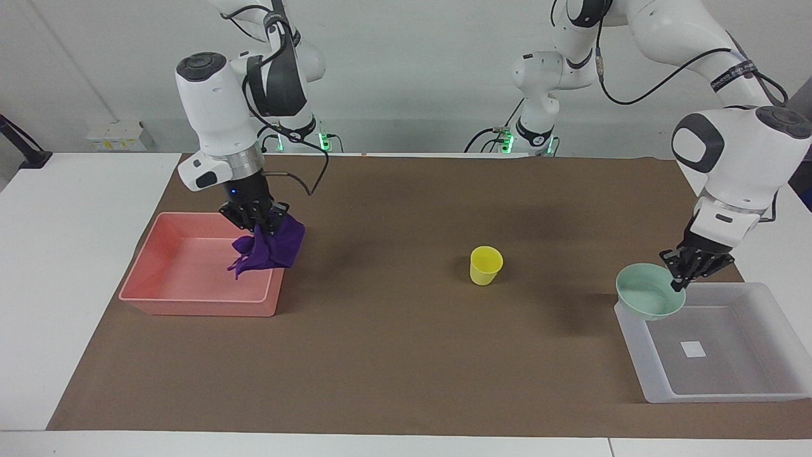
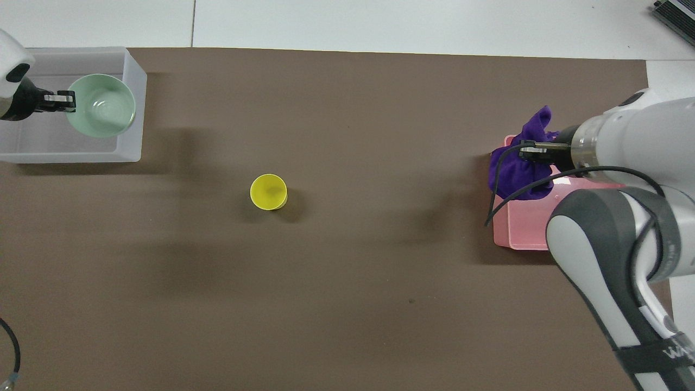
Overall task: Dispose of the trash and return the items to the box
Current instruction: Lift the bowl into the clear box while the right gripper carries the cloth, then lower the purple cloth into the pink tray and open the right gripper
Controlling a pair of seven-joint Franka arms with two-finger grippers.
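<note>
My left gripper (image 1: 677, 280) (image 2: 68, 99) is shut on the rim of the mint-green bowl (image 1: 647, 299) (image 2: 103, 107). It holds the bowl in the air over the corner of the translucent box (image 1: 729, 374) (image 2: 32, 147) that lies nearest the robots and the table's middle. My right gripper (image 1: 257, 223) (image 2: 531, 152) is shut on the purple cloth, the trash (image 1: 274, 249) (image 2: 516, 169), which hangs over the pink bin's wall on the cup's side. The yellow cup (image 1: 486, 264) (image 2: 268, 191) stands upright on the mat between the two.
The pink bin (image 1: 190, 279) (image 2: 524, 231) sits at the right arm's end of the table with nothing on its floor. A white label (image 1: 693, 348) lies on the box's floor. A brown mat (image 1: 406, 362) covers the table's middle. The right arm hides most of the bin from above.
</note>
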